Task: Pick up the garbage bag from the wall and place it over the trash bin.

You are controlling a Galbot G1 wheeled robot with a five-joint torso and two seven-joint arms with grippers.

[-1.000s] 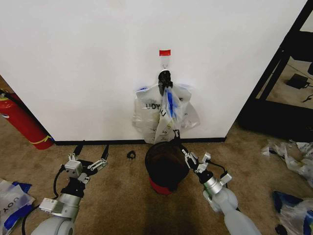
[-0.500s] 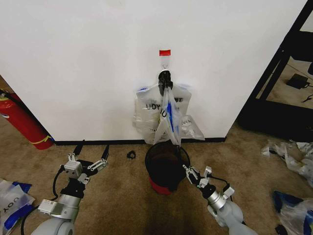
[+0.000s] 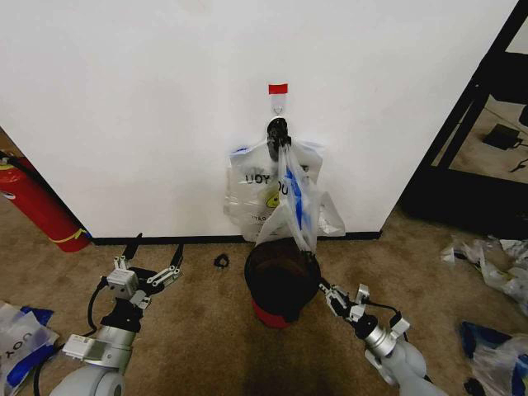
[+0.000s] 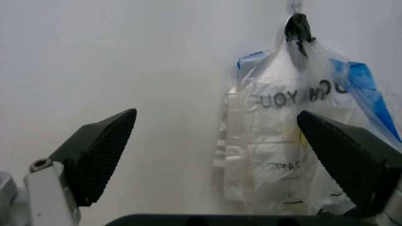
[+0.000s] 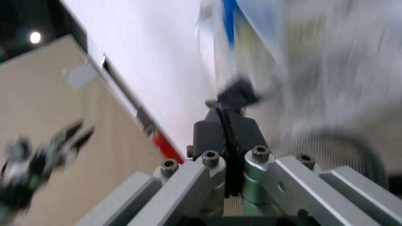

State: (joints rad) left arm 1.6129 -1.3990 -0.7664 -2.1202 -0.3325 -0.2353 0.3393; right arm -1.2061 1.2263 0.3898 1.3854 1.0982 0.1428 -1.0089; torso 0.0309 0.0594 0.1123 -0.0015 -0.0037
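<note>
On the white wall (image 3: 140, 107), a hook under red tape (image 3: 278, 88) carries a black clip (image 3: 278, 130) and a bundle of smiley bags (image 3: 252, 194). One garbage bag (image 3: 297, 202), see-through with blue edges, is drawn out of the bundle down and right to the rim of the trash bin (image 3: 266, 289), a black mesh basket with a red base. My right gripper (image 3: 328, 293) sits just right of the bin, jaws shut (image 5: 226, 125), with blurred plastic (image 5: 264, 33) ahead of them. My left gripper (image 3: 153, 262) rests open over the carpet, left of the bin, facing the hanging bags (image 4: 289, 141).
A red fire extinguisher (image 3: 37, 206) leans at the wall's left end. A black shelf frame (image 3: 483, 124) stands at the right. Loose bags lie on the carpet at right (image 3: 495, 264) and at the lower left (image 3: 21, 342). A small black object (image 3: 221, 261) lies near the baseboard.
My right gripper has drawn back from the bin's rim, down and to the right, and the garbage bag has stretched out of the bundle after it. The left arm has stayed put.
</note>
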